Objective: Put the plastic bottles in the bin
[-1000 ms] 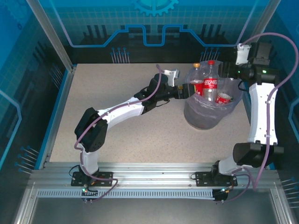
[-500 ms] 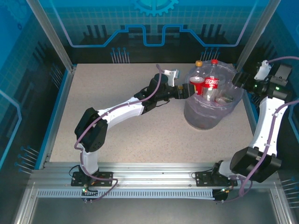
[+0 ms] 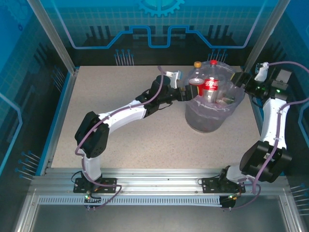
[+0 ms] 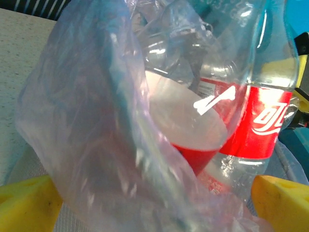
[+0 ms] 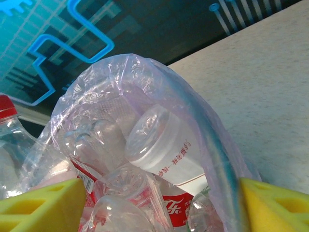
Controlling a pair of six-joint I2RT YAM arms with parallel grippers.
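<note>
The plastic bottles stand and lie packed inside the bin (image 3: pixel 205 122), which sits on the far right part of the tabletop (image 3: pixel 120 140). Two upright ones rise above the rim: a red-capped bottle (image 3: pixel 211 83) with a red label, and just beside it, on its left, an orange-capped bottle (image 3: pixel 196 72). In the left wrist view the red label (image 4: pixel 260 126) shows through clear plastic behind the crumpled liner bag (image 4: pixel 91 145). In the right wrist view a clear bottle with a pale label (image 5: pixel 166 145) lies tilted among the others under the liner.

The left pincer (image 3: pixel 187 93) is at the bin's left rim. Its yellow pads (image 4: pixel 26 205) stand wide apart, open, with the liner and rim between them. The right pincer (image 3: pixel 240 79) is at the bin's right rim. Its yellow pads (image 5: pixel 277 205) are also apart, straddling the liner-covered rim, and the gap is far wider than the rim itself. Whether either pad presses on the plastic cannot be told.
</note>
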